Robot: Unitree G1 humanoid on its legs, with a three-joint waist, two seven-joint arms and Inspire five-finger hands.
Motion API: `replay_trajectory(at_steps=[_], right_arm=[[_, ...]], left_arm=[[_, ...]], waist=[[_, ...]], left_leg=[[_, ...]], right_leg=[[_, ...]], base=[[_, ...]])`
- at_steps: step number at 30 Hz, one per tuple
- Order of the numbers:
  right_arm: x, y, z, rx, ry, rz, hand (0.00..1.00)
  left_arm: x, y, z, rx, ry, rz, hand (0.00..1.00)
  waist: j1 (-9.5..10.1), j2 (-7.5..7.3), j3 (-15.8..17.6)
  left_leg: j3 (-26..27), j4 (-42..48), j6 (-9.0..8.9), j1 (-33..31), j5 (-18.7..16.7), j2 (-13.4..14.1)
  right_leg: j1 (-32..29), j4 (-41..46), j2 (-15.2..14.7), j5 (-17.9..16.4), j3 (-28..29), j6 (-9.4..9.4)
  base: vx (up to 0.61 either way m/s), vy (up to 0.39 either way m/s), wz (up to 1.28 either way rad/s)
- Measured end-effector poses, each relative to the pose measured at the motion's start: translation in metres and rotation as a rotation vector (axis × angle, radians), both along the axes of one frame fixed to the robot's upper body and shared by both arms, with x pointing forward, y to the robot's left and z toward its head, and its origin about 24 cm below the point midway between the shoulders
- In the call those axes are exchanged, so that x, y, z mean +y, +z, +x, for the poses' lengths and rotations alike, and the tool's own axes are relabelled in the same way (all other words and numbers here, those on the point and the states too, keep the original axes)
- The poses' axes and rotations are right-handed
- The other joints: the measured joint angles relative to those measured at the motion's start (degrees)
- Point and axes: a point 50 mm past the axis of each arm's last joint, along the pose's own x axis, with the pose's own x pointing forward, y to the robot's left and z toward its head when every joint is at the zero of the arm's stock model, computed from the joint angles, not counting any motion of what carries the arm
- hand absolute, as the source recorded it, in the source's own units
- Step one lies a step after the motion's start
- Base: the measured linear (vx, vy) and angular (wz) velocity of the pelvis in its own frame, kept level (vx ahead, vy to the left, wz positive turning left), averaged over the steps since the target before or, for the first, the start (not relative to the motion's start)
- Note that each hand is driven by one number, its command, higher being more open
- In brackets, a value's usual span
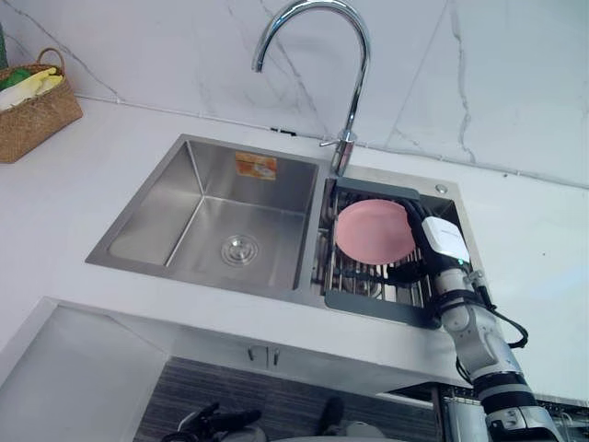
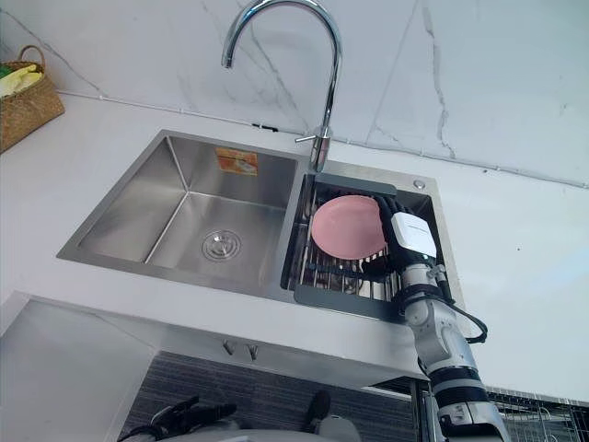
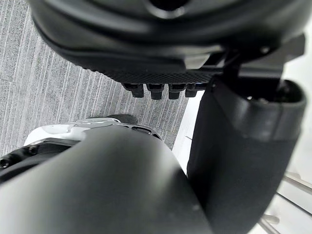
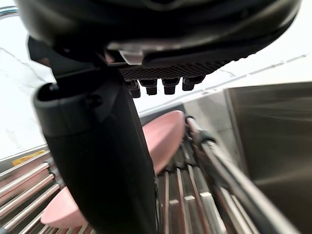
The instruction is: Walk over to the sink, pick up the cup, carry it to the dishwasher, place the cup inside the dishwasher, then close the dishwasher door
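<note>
A round pink plate (image 1: 374,231) lies on the wire drying rack (image 1: 368,279) in the sink's right basin, its pink disc facing up. My right hand (image 1: 440,241) reaches over the rack from the front right, its dark fingers touching or just short of the plate's right edge. In the right wrist view the thumb (image 4: 97,161) stands in front of the pink plate (image 4: 165,138) and the fingers (image 4: 157,86) are straight and open. My left hand (image 3: 165,34) hangs low over grey floor, fingers relaxed.
The steel sink's left basin (image 1: 207,226) lies beside the rack, with the tall chrome tap (image 1: 348,83) behind. A wicker basket (image 1: 32,110) stands on the white counter at the far left. Marble wall runs behind; counter front edge (image 1: 230,331) is close.
</note>
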Motion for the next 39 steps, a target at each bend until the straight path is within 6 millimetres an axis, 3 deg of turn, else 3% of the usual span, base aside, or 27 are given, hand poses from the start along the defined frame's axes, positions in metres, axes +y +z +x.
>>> replay_trajectory(at_steps=[15,16,30,39], right_arm=[[0.013,-0.001,0.003,-0.089,0.073,-0.12,1.0],[0.014,-0.001,0.004,-0.099,0.078,-0.119,0.0],[0.023,0.005,-0.001,-0.31,0.154,-0.182,0.0],[0.024,0.007,-0.002,-0.33,0.173,-0.185,0.0]], left_arm=[[0.0,0.001,0.002,-0.019,-0.015,-0.002,1.0],[0.0,0.001,0.003,-0.024,-0.017,-0.002,1.0],[0.0,0.004,0.008,-0.05,-0.042,0.01,1.0],[0.001,0.004,0.009,-0.062,-0.059,0.019,1.0]], waist=[[0.03,0.15,1.4],[0.05,0.16,1.5],[1.11,0.34,1.9],[1.28,0.4,1.9]], left_leg=[[-1.4,1.5,0.01,-0.6,0.0,-0.1],[-1.5,1.5,0.01,-0.7,0.0,0.0],[-1.9,1.5,-0.14,-1.2,0.0,0.7],[-1.4,2.4,-0.15,-1.1,0.0,0.5]], right_leg=[[0.4,1.0,-0.6,-0.8,-1.3,0.2],[0.4,1.0,-0.6,-0.8,-1.5,0.11],[0.1,1.5,-0.3,-1.6,-2.7,-0.53],[0.2,1.9,-0.5,-1.7,-2.1,-0.28]], base=[[-0.01,-0.001,0.05],[-0.04,-0.017,0.06],[-0.01,-0.009,0.03],[0.04,0.015,-0.04]])
